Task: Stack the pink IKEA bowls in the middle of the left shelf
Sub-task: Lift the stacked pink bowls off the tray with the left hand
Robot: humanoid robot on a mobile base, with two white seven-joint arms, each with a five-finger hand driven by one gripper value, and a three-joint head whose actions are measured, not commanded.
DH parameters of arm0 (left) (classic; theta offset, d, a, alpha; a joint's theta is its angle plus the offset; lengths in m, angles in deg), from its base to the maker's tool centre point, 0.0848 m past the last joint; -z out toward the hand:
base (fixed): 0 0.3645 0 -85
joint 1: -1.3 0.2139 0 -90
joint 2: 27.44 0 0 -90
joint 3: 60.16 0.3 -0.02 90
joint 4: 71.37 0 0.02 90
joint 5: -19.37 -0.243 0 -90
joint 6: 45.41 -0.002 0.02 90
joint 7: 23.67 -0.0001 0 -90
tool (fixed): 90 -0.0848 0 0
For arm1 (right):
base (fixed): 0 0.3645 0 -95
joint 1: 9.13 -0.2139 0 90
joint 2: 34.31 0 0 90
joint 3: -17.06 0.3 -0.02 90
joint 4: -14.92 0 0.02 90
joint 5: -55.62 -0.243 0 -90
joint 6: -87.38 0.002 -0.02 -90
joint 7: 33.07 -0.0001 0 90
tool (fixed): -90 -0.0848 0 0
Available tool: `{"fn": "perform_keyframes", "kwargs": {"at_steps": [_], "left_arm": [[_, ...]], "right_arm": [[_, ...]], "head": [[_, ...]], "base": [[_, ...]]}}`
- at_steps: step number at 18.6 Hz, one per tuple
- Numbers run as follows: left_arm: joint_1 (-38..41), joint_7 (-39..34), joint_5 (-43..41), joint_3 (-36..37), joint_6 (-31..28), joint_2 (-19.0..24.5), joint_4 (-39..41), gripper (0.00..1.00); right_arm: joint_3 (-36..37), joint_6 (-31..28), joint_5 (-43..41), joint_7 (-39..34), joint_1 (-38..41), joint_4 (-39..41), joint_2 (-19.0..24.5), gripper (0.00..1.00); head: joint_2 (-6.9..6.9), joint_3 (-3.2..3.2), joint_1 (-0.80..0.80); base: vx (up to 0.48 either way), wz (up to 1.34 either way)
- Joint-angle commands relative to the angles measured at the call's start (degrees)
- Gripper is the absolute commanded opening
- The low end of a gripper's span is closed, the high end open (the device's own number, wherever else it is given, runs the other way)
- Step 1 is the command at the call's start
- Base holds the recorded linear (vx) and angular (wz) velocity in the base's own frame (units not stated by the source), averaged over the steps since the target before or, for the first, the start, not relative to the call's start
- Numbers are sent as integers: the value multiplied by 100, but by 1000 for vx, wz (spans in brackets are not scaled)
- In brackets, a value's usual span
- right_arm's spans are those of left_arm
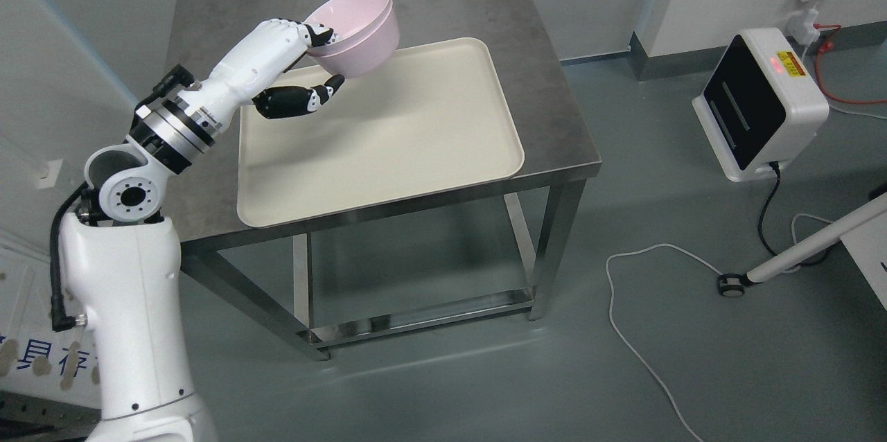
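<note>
The robot's left hand [305,64] gripped a nested pair of pink bowls [357,30] by the near rim, fingers hooked over the lip and the dark thumb [326,92] braced below the base, holding the stack tilted and clear of the cream tray [416,144] on a steel table [554,116]. The right arm was out of shot, and no shelf could be seen. With the bowls pinched at one side only, the carry looked best done slowly and with the stack brought level, so the inner bowl would not slide out of the outer one. The tray's raised rim lay just under the bowls, and the table's far and left edges were close behind them, with a wall at the left. To the right the floor opened out, though a white cable [644,331] trailed across it beside a white unit [759,102] with a dark screen, and a wheeled stand leg [797,255] reached in from the right edge
</note>
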Motion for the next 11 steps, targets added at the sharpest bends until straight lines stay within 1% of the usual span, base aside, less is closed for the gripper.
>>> {"fn": "perform_keyframes", "kwargs": {"at_steps": [1,9,11], "left_arm": [[115,-5,17,-783,-24,-172,30,3],[370,4,61,-942,-50,-496,30,4],[379,-5,61,-994,-50,-514,22,4]], "right_arm": [[62,-1,44,0,0,-1,-100,100],[62,-1,44,0,0,-1,-100,100],[62,-1,44,0,0,8,-100,100]], "head": [[0,0,0],[0,0,0],[0,0,0]], "base": [[0,0],[1,2],[6,2]]}}
